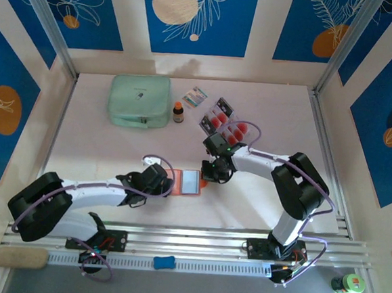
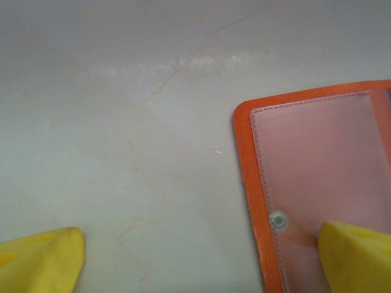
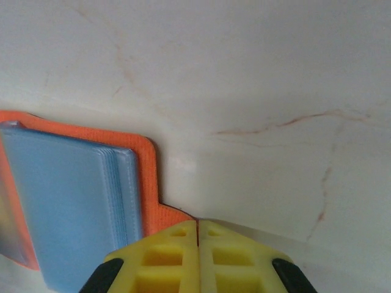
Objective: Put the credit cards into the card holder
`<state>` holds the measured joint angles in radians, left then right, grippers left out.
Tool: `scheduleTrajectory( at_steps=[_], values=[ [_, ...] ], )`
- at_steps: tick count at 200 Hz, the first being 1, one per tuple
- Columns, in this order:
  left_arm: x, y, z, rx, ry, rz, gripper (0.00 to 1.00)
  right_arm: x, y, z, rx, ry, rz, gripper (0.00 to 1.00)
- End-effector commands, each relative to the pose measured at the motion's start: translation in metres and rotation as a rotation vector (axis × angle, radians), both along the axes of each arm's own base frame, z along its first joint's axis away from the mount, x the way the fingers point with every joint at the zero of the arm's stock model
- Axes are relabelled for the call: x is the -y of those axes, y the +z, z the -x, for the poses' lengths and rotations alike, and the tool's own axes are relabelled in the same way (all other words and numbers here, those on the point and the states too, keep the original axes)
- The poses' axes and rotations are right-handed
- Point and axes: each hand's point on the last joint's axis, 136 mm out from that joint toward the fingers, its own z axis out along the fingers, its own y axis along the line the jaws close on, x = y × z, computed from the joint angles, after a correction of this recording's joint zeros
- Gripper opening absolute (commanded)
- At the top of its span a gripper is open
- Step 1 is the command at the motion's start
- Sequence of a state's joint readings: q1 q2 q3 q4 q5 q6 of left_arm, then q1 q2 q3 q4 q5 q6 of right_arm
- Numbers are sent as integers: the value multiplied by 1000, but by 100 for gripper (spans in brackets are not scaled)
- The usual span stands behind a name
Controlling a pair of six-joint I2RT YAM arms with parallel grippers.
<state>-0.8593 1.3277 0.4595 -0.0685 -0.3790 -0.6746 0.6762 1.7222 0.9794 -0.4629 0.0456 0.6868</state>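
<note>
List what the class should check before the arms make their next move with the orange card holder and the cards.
1. The card holder lies open, pockets up: ok.
2. The right gripper is shut on the holder's orange tab: ok.
3. The left gripper is open: ok.
4. The left finger really presses the clear pocket: cannot tell.
5. A card is held by a gripper: not ok; the cards lie farther back on the table.

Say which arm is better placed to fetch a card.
Left, probably: the left gripper stands open over the small orange folding card holder, while the right gripper is shut on its tab. The pale see-through credit cards lie nearer the right arm, though.
</note>
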Motion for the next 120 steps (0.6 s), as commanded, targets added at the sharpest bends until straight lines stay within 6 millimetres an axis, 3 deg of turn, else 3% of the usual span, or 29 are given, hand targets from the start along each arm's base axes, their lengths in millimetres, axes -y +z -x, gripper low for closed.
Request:
scheduleTrajectory(
  at_steps=[1,45,68,92,120],
  values=[
    [26,10,-13,22,-45,74,97,7,3,1,8,-7,-3,5],
    [29,6,-15,18,-48,70,97,12,-3,4,-11,-34,-4,5],
    [31,6,-16,17,-50,76,98,12,0,4,-8,-33,-11,16],
    [33,7,-16,18,-55,82,98,11,15,-1,20,-21,-35,29],
    [33,7,-16,15,-58,87,98,12,46,-12,85,5,-60,35]
  ],
)
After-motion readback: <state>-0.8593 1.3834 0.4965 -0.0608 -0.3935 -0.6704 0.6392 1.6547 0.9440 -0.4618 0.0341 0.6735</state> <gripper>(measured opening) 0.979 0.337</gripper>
